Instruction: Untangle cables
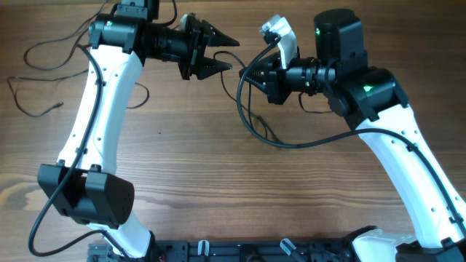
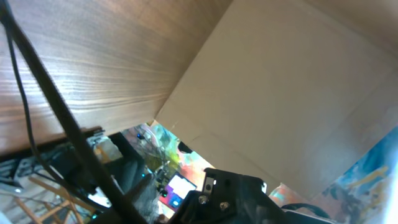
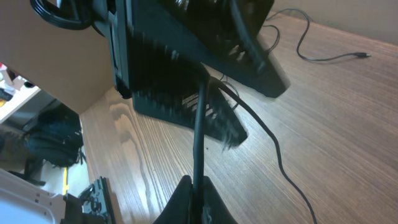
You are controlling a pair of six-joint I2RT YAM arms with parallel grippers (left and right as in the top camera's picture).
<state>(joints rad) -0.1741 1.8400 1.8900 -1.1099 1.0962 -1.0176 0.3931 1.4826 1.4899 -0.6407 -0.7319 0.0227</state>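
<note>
Where my right tool [image 3: 194, 190] shows in its own wrist view, its fingers are pressed together on a black cable [image 3: 199, 124], which rises straight up from them toward the blurred dark body of my left tool [image 1: 230, 54]. The overhead view shows that left tool's fingers standing apart, pointing at the right one, close but not touching; whether anything lies between them I cannot tell. From above, the held cable loops down and away across the wooden tabletop [image 1: 218, 196] toward my right arm [image 1: 393, 124]. Thinner cords [image 1: 44, 52] lie loose near the far left edge, well apart from both tools. My left wrist view gives tilted tabletop and a dark strand [image 2: 62, 124] crossing it
</note>
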